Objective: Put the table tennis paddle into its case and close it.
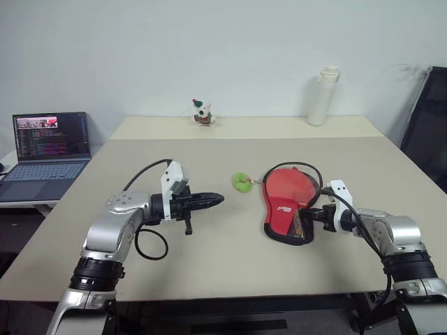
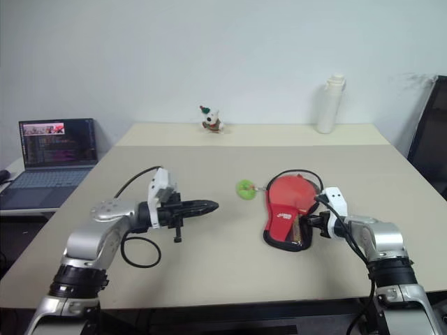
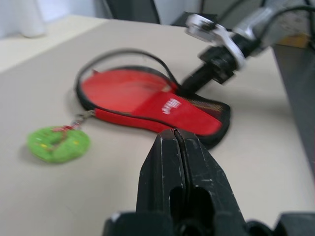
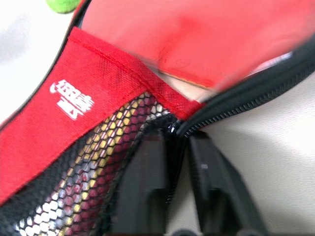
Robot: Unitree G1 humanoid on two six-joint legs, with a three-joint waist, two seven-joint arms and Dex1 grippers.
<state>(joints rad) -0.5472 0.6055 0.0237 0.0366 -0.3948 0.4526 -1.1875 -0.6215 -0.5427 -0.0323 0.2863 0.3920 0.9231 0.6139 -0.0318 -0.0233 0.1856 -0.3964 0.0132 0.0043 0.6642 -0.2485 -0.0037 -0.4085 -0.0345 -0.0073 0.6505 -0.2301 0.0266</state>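
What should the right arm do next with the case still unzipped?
Probably draw the right end effector, shut on the case edge at its handle end, along the open zipper. The paddle already lies inside, red face showing, and the flap gapes. The left end effector is shut, apart from the case.

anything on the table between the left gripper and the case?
Only the green pom-pom charm, tethered to the case, lies slightly beyond the direct line from the left gripper. Otherwise bare table, seen in both eye views.
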